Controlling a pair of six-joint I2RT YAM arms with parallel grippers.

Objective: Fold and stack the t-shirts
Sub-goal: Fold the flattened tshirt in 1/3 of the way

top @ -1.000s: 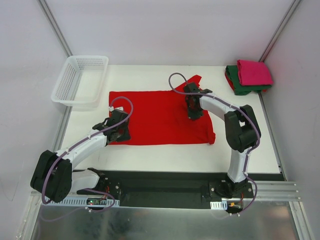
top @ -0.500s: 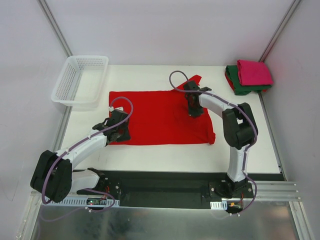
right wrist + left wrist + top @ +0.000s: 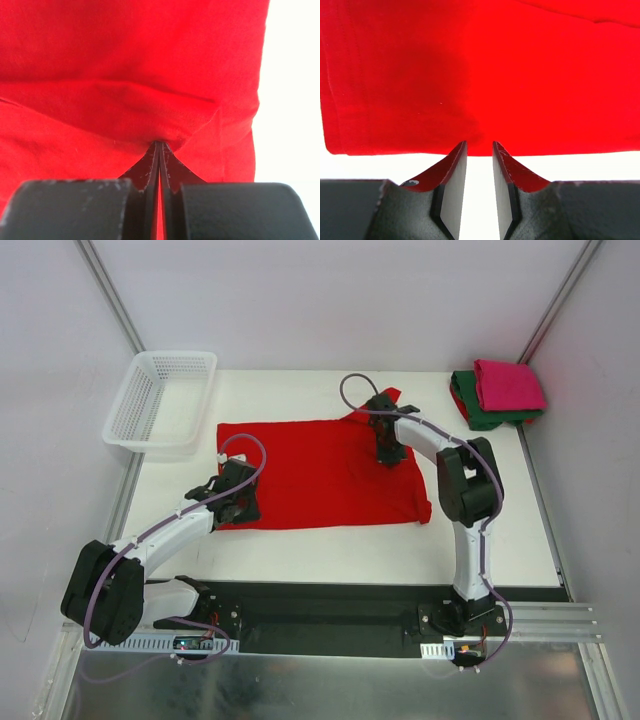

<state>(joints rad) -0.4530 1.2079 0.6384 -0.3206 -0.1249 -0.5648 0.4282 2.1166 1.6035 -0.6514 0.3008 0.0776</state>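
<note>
From above, the red t-shirt point(image 3: 320, 475) is seen spread flat mid-bench point(image 3: 330, 545), soft and matte, laid out for folding. The left tool point(image 3: 240, 502) is set at its 7 o'clock corner, the right tool point(image 3: 388, 452) toward 1 o'clock. At the bench's 1 o'clock corner the pink t-shirt point(image 3: 508, 383) is stacked, folded, on the green t-shirt point(image 3: 480, 412).

At the left wrist, the fingers point(image 3: 454, 167) are held narrowly apart at the stitched hem. No cloth is caught.

At the right wrist, the tool is pressed together on a pinched ridge of cloth, presumably for lifting.
</note>
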